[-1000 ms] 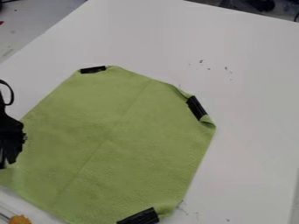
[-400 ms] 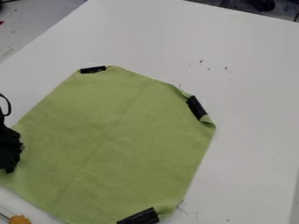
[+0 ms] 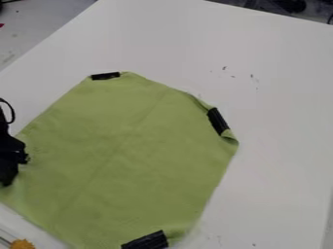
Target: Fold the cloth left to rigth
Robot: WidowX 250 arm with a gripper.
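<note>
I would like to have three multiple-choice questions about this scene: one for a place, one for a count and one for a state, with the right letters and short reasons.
1. Where in the view is the gripper?
A) At the right edge
B) At the left edge
C) In the centre

2. How many black strips show on the cloth?
A) Three
B) One
C) Six

3. How does the cloth lie?
A) Rolled up
B) Folded in half
C) Spread out

Key:
1. B: the gripper is at the cloth's left side.
2. A: one shows near the top, one at the right, one at the bottom.
3. C: its broad surface lies open.
</note>
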